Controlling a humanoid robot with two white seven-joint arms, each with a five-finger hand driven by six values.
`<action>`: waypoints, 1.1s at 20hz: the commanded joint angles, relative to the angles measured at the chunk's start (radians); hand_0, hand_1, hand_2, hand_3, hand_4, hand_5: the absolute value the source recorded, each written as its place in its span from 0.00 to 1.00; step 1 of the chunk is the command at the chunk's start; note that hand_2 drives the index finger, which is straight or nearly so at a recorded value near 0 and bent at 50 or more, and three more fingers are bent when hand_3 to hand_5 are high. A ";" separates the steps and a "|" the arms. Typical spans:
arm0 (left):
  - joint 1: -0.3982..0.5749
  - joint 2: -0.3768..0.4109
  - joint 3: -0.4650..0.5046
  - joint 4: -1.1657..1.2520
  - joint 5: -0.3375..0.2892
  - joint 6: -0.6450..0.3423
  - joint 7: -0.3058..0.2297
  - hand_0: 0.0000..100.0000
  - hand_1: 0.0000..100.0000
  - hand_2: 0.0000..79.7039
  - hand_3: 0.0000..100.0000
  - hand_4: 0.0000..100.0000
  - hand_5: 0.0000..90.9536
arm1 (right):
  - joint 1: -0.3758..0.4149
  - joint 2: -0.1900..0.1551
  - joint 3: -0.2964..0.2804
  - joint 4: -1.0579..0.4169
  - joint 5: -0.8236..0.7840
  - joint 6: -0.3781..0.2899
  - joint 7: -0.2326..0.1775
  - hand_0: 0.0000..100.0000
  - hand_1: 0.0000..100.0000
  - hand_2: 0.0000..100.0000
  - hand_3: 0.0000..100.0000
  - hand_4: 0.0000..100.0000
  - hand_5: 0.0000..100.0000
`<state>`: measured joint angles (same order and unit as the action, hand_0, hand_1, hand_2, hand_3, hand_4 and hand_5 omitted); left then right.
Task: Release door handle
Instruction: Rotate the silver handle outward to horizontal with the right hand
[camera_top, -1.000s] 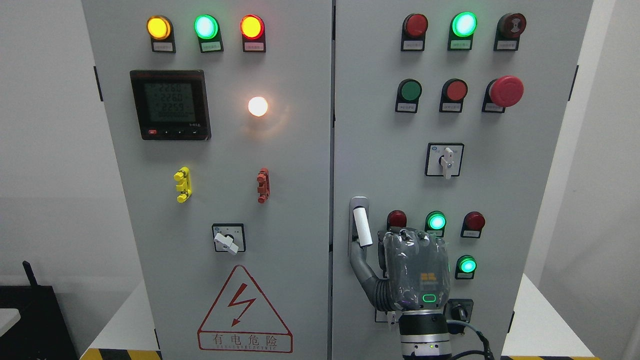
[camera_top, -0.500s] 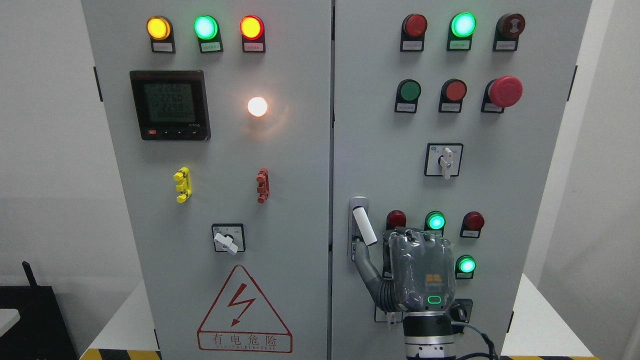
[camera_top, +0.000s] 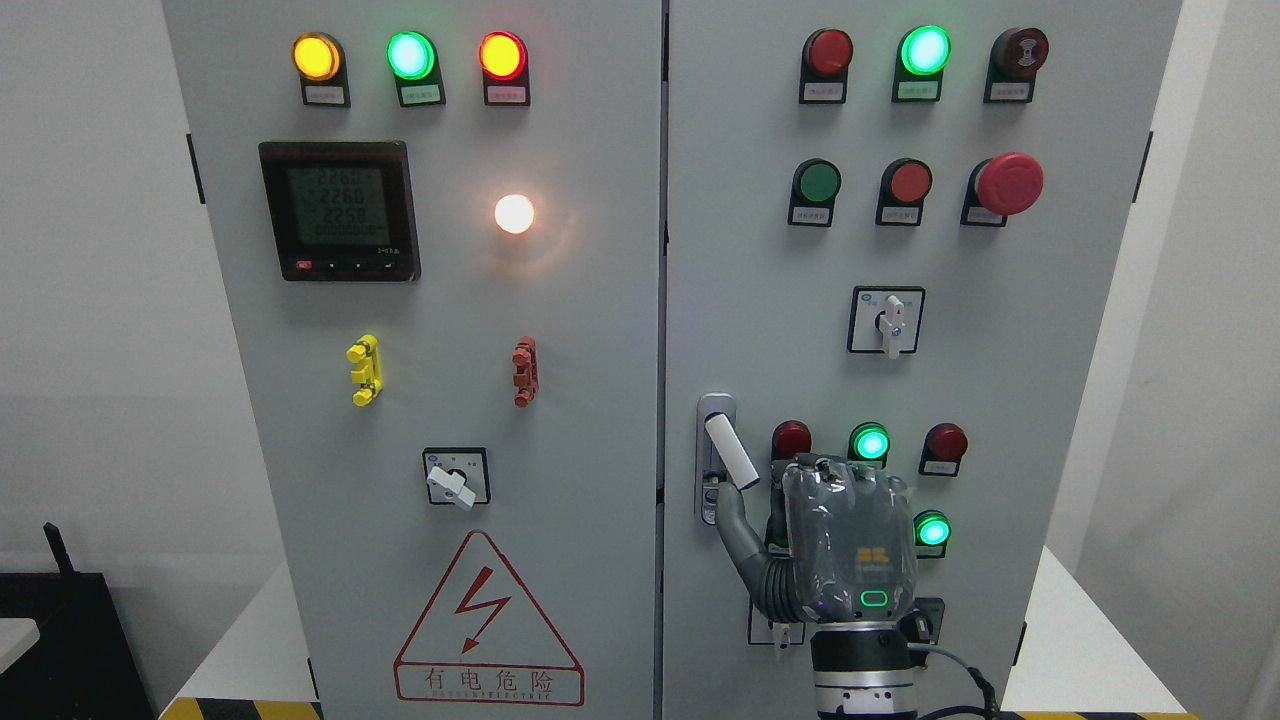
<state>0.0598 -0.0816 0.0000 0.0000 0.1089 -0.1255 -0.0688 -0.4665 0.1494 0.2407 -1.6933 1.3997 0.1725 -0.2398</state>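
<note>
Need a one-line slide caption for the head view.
Right hand beside the white door handle on the grey cabinet's right door, thumb just below it.

- The right hand (camera_top: 848, 545) shows only its back; its curled fingertips are hidden.
- It covers part of a label (camera_top: 764, 625) and black switch (camera_top: 922, 618).
- Indicator-lamp labels (camera_top: 325, 95) are too small to read.
</note>
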 joint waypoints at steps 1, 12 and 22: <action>0.000 0.000 -0.012 -0.015 0.000 0.000 0.000 0.12 0.39 0.00 0.00 0.00 0.00 | 0.000 -0.002 -0.007 -0.003 0.001 -0.001 0.002 0.49 0.49 1.00 1.00 1.00 0.98; 0.000 0.000 -0.012 -0.015 0.000 0.000 0.000 0.12 0.39 0.00 0.00 0.00 0.00 | -0.006 -0.004 -0.021 -0.003 0.001 -0.001 0.000 0.53 0.46 1.00 1.00 1.00 0.98; 0.000 0.000 -0.012 -0.015 0.000 0.000 0.000 0.12 0.39 0.00 0.00 0.00 0.00 | -0.009 -0.005 -0.034 -0.012 -0.001 -0.002 0.002 0.55 0.44 1.00 1.00 1.00 0.98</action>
<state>0.0598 -0.0815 0.0000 0.0000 0.1089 -0.1255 -0.0690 -0.4731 0.1456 0.2173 -1.6985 1.3992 0.1706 -0.2369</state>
